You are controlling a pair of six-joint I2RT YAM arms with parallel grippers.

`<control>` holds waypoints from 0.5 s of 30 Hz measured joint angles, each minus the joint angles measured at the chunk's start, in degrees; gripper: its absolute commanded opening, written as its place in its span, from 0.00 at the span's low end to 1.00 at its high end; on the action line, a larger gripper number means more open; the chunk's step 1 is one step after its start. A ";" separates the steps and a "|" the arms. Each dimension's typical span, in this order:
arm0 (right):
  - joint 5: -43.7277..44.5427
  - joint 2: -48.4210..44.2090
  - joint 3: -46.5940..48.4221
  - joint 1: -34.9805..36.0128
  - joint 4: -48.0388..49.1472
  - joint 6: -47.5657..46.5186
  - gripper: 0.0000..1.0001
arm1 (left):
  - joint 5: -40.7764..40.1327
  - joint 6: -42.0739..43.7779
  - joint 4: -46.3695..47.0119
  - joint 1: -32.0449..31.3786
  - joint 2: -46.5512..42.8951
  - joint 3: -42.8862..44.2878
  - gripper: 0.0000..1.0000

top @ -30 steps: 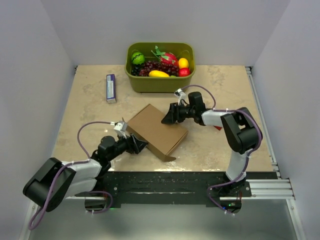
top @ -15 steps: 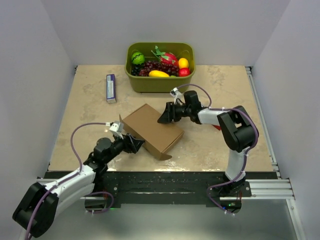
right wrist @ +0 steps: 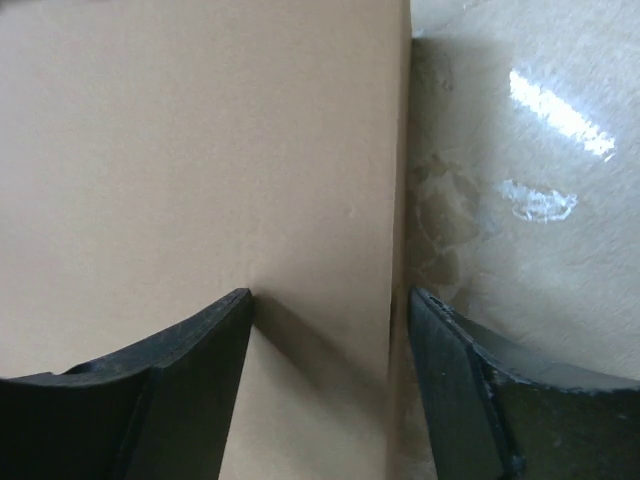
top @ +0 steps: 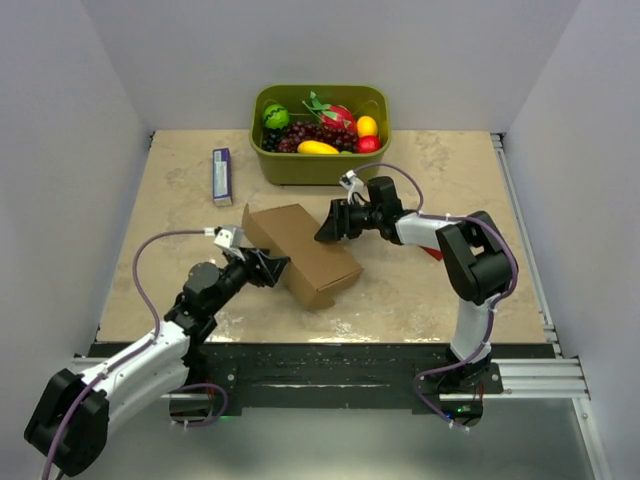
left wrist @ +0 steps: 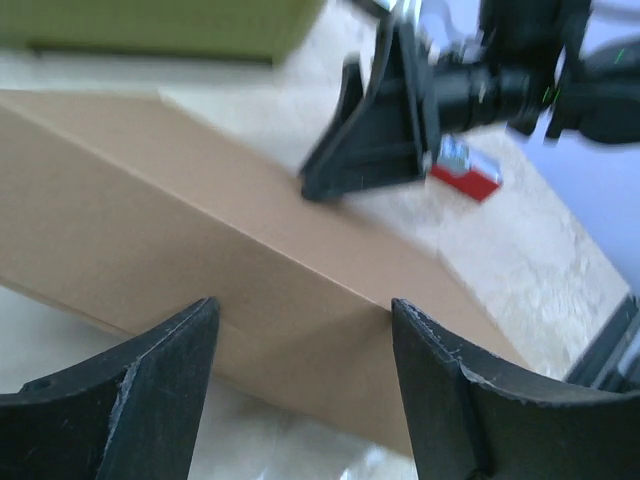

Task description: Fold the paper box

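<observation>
The paper box [top: 300,252] is a closed brown cardboard block lying at an angle in the middle of the table. My left gripper [top: 274,268] is open at its near-left long side, and in the left wrist view that side wall [left wrist: 200,250] fills the gap between the fingers [left wrist: 160,385]. My right gripper [top: 331,228] is open at the box's far-right end. One of its fingertips [right wrist: 215,340] rests on the box top [right wrist: 190,150], the other stands just off the edge over the table. Neither gripper clamps the box.
An olive-green tub [top: 318,165] of fruit stands at the back, just beyond the box. A small purple-and-white carton [top: 222,176] lies at the back left. A red item [top: 436,256] lies under the right forearm, also seen as a red item [left wrist: 466,176] from the left wrist.
The box has turned and slid toward the left and back. The flap that stuck out at its near corner still shows. My left arm has reached forward, and the right gripper has followed the box leftward.
</observation>
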 measured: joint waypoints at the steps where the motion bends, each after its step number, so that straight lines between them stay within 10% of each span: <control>1: -0.09 0.00 0.04 0.00 -0.02 -0.11 0.77 | -0.98 0.57 1.33 0.00 0.00 0.74 0.74; 15: -10.95 1.75 -2.34 9.57 -10.03 -0.42 0.85 | 4.57 2.56 16.28 -3.30 6.12 9.92 0.75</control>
